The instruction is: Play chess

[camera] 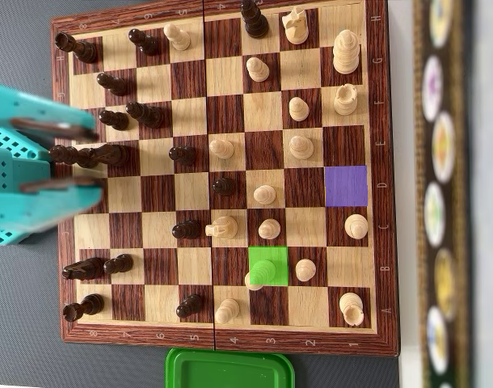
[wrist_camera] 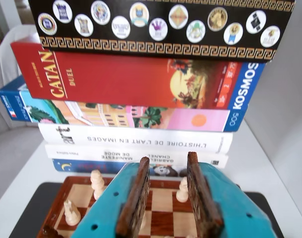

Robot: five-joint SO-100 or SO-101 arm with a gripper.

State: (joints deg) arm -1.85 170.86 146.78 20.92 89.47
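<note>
Gripper (camera: 56,156), jaws open and empty, hovers at the chessboard's (camera: 381,202) left edge in the overhead view, well apart from the green-marked light pawn (camera: 259,277) toward the lower right

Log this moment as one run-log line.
gripper: open, empty | position: left board edge | green square: light piece on it | purple square: vacant
</note>
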